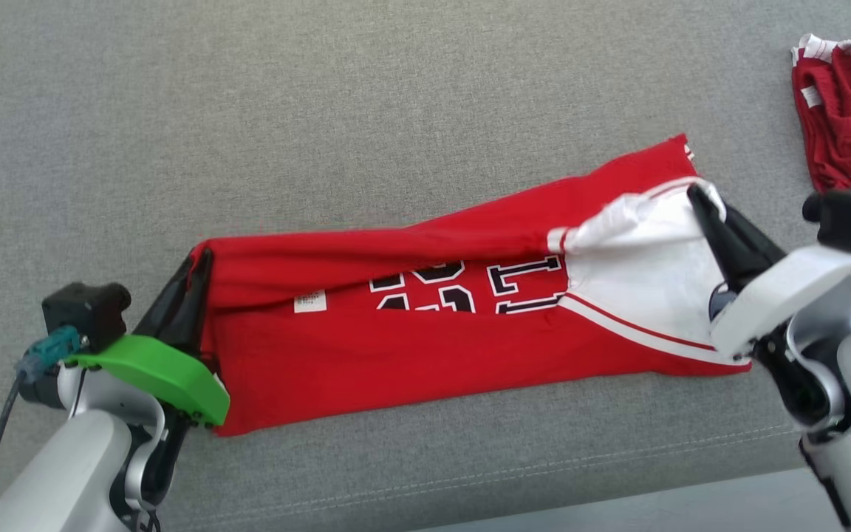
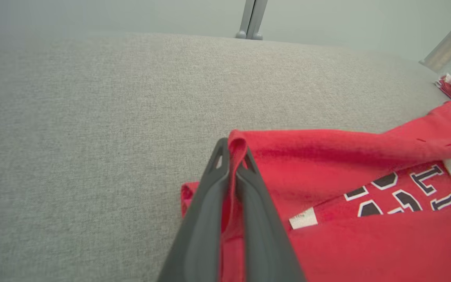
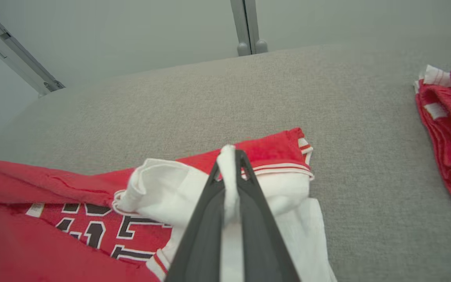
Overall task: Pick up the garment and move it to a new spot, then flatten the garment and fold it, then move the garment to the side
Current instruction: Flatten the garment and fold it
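The garment [image 1: 425,347] is a red jersey with white sleeves and black-and-white lettering, stretched left to right across the grey cushion. Its far long edge is folded over toward the near side, partly covering the lettering. My left gripper [image 1: 193,273] is shut on the garment's red left corner [image 2: 236,145]. My right gripper [image 1: 699,196] is shut on the white fabric [image 3: 227,156] at the garment's right end. Both pinched corners are lifted slightly off the cushion. In the wrist views the cloth [image 2: 327,188] [image 3: 92,227] shows squeezed between each pair of dark fingers.
A second red and white cloth [image 1: 846,111] lies crumpled at the far right of the cushion [image 1: 322,111]. The cushion's front seam and edge [image 1: 617,473] run close below the garment. Metal frame posts [image 3: 247,27] stand behind the cushion.
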### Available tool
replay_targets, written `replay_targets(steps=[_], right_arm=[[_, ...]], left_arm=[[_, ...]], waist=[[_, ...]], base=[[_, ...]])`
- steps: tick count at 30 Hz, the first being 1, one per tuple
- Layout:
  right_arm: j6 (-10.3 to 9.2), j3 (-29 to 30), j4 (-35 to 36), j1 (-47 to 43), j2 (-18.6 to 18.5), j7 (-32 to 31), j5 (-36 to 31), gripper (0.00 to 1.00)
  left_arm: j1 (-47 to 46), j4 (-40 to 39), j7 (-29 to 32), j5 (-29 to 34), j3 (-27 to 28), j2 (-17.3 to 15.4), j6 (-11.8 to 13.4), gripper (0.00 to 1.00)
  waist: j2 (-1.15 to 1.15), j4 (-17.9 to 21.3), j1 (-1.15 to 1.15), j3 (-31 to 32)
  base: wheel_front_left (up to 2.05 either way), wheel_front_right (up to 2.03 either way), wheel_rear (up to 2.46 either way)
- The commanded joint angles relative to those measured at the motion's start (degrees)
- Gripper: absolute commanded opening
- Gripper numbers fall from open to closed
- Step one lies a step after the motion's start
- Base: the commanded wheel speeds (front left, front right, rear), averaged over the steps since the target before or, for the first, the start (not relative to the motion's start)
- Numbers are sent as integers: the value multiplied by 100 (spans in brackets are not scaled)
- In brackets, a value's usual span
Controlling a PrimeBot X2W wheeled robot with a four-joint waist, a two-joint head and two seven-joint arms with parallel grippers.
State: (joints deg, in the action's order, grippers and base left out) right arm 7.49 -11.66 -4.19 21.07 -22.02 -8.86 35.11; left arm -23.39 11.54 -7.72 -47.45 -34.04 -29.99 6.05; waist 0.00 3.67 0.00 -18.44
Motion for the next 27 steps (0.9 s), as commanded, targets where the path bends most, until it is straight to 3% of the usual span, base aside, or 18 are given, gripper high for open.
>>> replay_targets(steps=[1,8,15,18,20,21,22,23,27], right_arm=[[-1,88,113,-188,93,-1,-45,0],[-1,411,347,-759,499,-37,-328,0],[-1,374,159,-823,559,111,-477,0],[-1,313,44,-908,519,213,-537,18],[-1,281,-18,-961,501,304,-555,38],[-1,272,-42,-989,489,349,-553,43],[-1,263,-55,-1028,479,391,-545,67],[-1,248,-85,-1078,457,425,-546,100],[-1,186,-139,-1287,396,541,-535,100]], left_arm=[[128,-24,-51,-57,17,-16,47,0],[447,182,-280,-80,-63,160,82,0],[494,500,-445,-121,-67,300,-24,0],[532,660,-527,-139,-36,345,-96,0],[581,737,-586,-167,5,387,-164,41],[608,767,-609,-174,17,400,-209,75],[649,778,-634,-190,37,416,-246,100],[703,786,-658,-215,69,436,-270,100],[985,709,-715,-291,161,442,-402,100]], waist=[[0,5,0,10],[0,35,0,-25],[0,26,0,-5],[0,14,0,30],[0,6,0,62],[0,2,0,83],[0,0,0,104],[0,-2,0,130],[0,-7,0,244]], base=[[0,0,0],[0,0,0],[0,0,0],[0,0,0],[0,0,0],[0,0,0],[0,0,0],[0,0,0],[0,0,0]])
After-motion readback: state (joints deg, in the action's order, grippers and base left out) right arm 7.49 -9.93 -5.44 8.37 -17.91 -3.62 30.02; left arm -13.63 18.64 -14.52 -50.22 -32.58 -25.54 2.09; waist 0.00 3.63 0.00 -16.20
